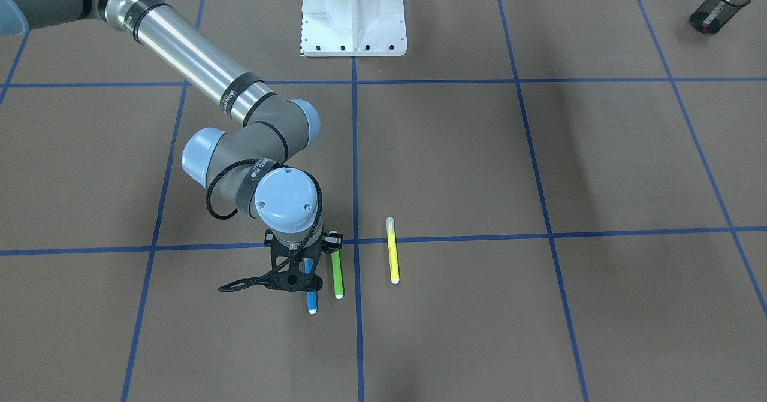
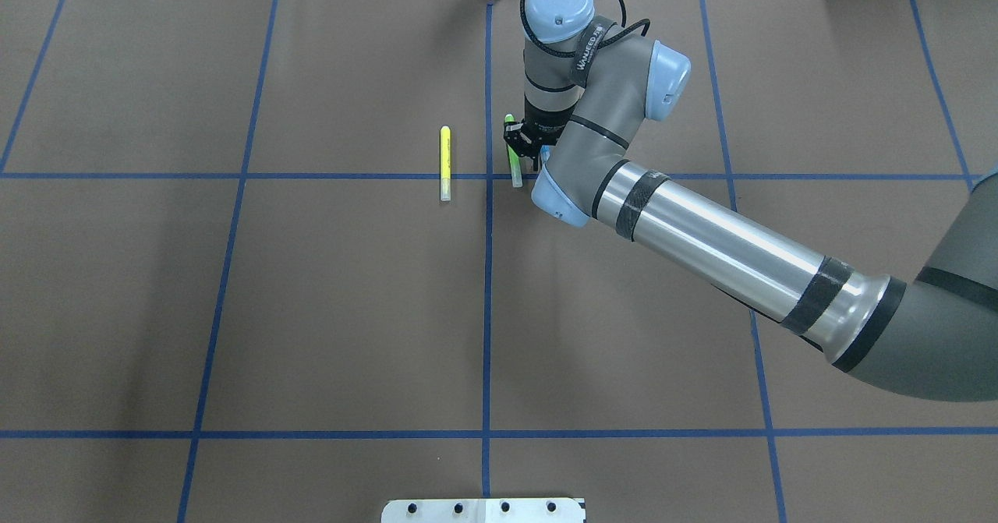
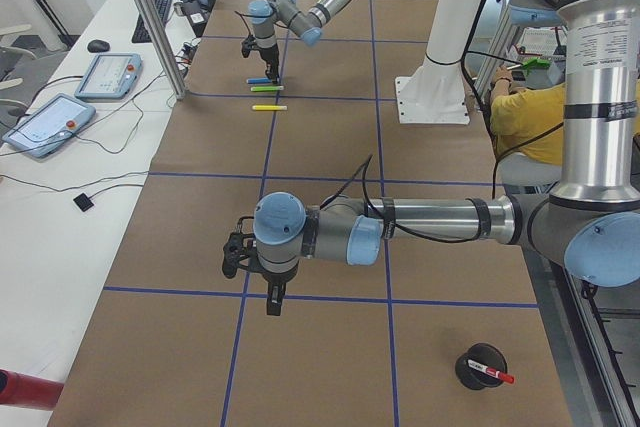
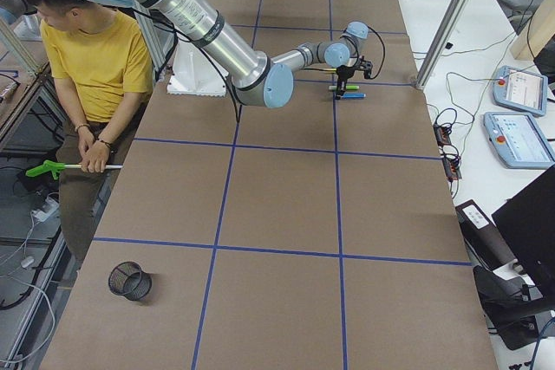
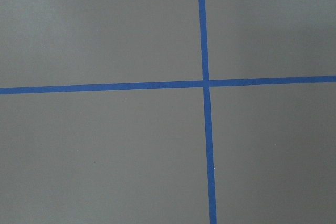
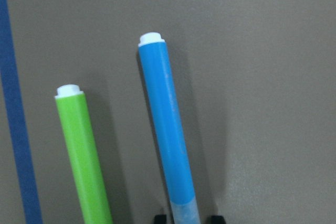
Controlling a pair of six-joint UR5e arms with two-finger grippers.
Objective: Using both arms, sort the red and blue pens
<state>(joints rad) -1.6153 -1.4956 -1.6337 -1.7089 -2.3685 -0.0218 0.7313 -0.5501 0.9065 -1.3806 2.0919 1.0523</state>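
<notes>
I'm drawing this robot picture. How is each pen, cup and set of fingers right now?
blue pen: lying flat, between the right fingers.
right fingers: open, either side of the blue pen.
left fingers: can't tell open or shut.
red pen: inside the mesh cup.
green marker: lying flat beside the blue pen.
yellow marker: lying flat, alone.

Blue pen (image 6: 167, 129) flat; red pen (image 3: 492, 374) in cup (image 1: 713, 14)

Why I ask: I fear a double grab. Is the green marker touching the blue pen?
No, the right wrist view shows a strip of bare table between the green marker and the blue pen.
</notes>
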